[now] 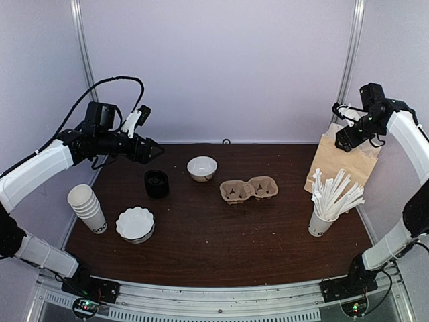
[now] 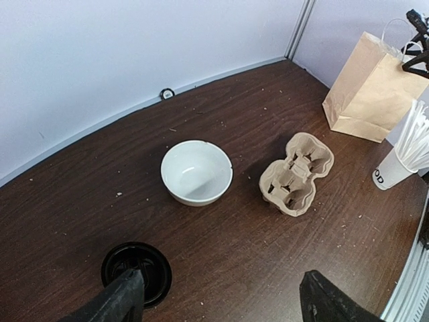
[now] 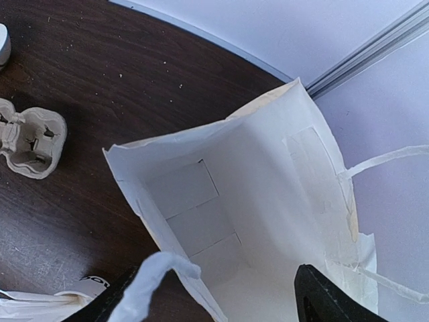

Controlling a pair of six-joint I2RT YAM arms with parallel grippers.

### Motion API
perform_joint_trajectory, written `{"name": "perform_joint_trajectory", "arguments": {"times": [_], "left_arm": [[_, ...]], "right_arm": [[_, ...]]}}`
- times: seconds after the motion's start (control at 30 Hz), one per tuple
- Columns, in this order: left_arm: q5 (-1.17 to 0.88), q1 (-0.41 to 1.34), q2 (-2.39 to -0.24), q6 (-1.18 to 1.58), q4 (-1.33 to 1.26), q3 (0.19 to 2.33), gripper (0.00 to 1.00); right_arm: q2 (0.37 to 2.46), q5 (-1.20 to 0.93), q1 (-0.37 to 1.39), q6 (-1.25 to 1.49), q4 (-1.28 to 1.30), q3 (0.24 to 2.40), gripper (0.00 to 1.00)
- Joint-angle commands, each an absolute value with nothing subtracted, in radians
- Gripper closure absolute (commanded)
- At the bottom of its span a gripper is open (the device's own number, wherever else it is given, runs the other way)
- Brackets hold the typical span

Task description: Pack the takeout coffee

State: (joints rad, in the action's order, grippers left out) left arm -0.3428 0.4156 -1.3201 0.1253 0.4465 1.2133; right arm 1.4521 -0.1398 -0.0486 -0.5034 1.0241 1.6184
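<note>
Hung left gripper [image 1: 154,149] wide open, empty, over black lid [image 1: 156,183], eight o'clock from white bowl [image 1: 202,168]. Judged a level drop astride its rim best. Poised right gripper [image 3: 214,295] likewise over paper bag [image 3: 268,174].

Layout I see:
Cup stack [image 1: 87,206] and fluted dish [image 1: 135,223] front-left; lids [image 1: 156,183] behind them; bowl [image 1: 202,168], cup carrier [image 1: 249,190] centre; stick cup [image 1: 322,223] before paper bag [image 1: 342,164] right, right gripper [image 1: 347,139] above it.

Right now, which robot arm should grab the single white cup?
Probably the right. The open right gripper hangs close to the white cup, which shows at the lower left in its wrist view. The left gripper is far off, open above the black lid.
</note>
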Motion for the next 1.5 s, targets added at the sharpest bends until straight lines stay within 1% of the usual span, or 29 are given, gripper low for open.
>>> {"name": "perform_joint_trajectory", "arguments": {"times": [0.0,0.1,0.2,0.27,0.33,0.4,0.47,0.53,0.67,0.77,0.9,1.0,1.07,1.17,1.23,1.33,1.47], "left_arm": [[-0.382,0.409,-1.292,0.136,0.372,1.204,0.16],[-0.342,0.409,-1.315,0.147,0.404,1.229,0.19],[-0.293,0.443,-1.367,0.138,0.497,1.312,0.23],[-0.198,0.47,-1.388,0.142,0.557,1.357,0.24],[-0.086,0.499,-1.41,0.137,0.654,1.416,0.25],[-0.057,0.523,-1.425,0.104,0.712,1.442,0.26],[-0.07,0.537,-1.435,0.089,0.72,1.431,0.26],[-0.057,0.542,-1.457,0.111,0.763,1.448,0.29],[0.079,0.551,-1.456,0.168,0.957,1.521,0.38],[0.182,0.557,-1.403,0.213,1.111,1.579,0.39],[0.292,0.557,-1.386,0.351,1.397,1.691,0.4],[0.407,0.556,-1.406,0.478,1.616,1.766,0.4],[0.445,0.555,-1.388,0.516,1.686,1.76,0.4],[0.435,0.529,-1.362,0.534,1.725,1.712,0.41],[0.422,0.507,-1.353,0.539,1.739,1.69,0.42],[0.414,0.469,-1.341,0.542,1.753,1.664,0.42],[0.285,0.381,-1.326,0.506,1.716,1.59,0.42]], "right_arm": [[1.463,-0.139,-0.063,-0.55,1.082,1.656,0.21],[1.441,-0.179,-0.059,-0.566,1.099,1.666,0.21],[1.379,-0.199,-0.045,-0.545,1.121,1.722,0.14],[1.331,-0.227,-0.044,-0.532,1.131,1.763,0.11],[1.292,-0.245,-0.044,-0.522,1.123,1.754,0.09],[1.258,-0.299,-0.041,-0.517,1.122,1.728,0.08],[1.237,-0.373,-0.026,-0.516,1.139,1.716,0.12],[1.229,-0.44,-0.002,-0.532,1.163,1.706,0.16],[1.215,-0.598,0.101,-0.564,1.195,1.679,0.26],[1.235,-0.676,0.219,-0.587,1.21,1.647,0.29],[1.305,-0.699,0.417,-0.639,1.201,1.584,0.32],[1.367,-0.631,0.576,-0.667,1.152,1.52,0.35],[1.42,-0.557,0.688,-0.665,1.109,1.491,0.37],[1.507,-0.493,0.824,-0.647,1.055,1.464,0.46],[1.557,-0.502,0.885,-0.622,1.029,1.463,0.49],[1.609,-0.554,0.908,-0.587,0.998,1.463,0.5],[1.643,-0.548,0.931,-0.576,0.959,1.44,0.53]]}}
